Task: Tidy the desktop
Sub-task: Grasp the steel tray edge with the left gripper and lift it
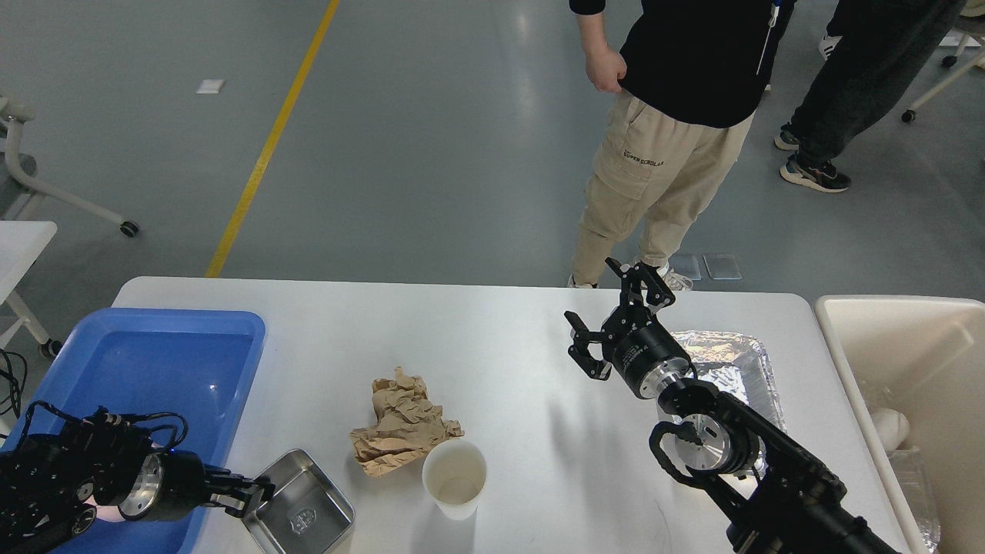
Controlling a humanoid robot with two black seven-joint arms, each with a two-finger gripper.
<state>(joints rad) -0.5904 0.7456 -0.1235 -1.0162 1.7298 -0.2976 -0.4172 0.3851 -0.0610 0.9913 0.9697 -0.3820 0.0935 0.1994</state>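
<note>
The left gripper [250, 492] is clamped on the near rim of a small steel tray [302, 504], which lies flat on the white surface [508, 362], and the likeliest trouble is the tray slipping or swinging loose: a thin metal lip held at one edge gives little purchase, and a quick turn toward the blue tray [165, 362] just behind and left of that gripper could shake it free. The paper cup [455, 477] stands upright close to the right of the steel tray, with the crumpled brown paper [400, 423] touching or nearly touching it beyond; a wide swing of the tray could knock the cup over. The left arm lies low, coming in along the near edge with its wrist pointing steeply down. The right gripper [612, 319] hangs raised over the middle of the surface, its fingers spread wide apart and holding nothing, wrist cocked upward, forearm angled back toward the near right corner. The foil tray [731, 362] sits just right of it, partly hidden by the arm, and the beige bin [908, 346] stands further right, off the surface's end. Two people stand beyond the far edge, close enough that a long reach would warrant care.
</note>
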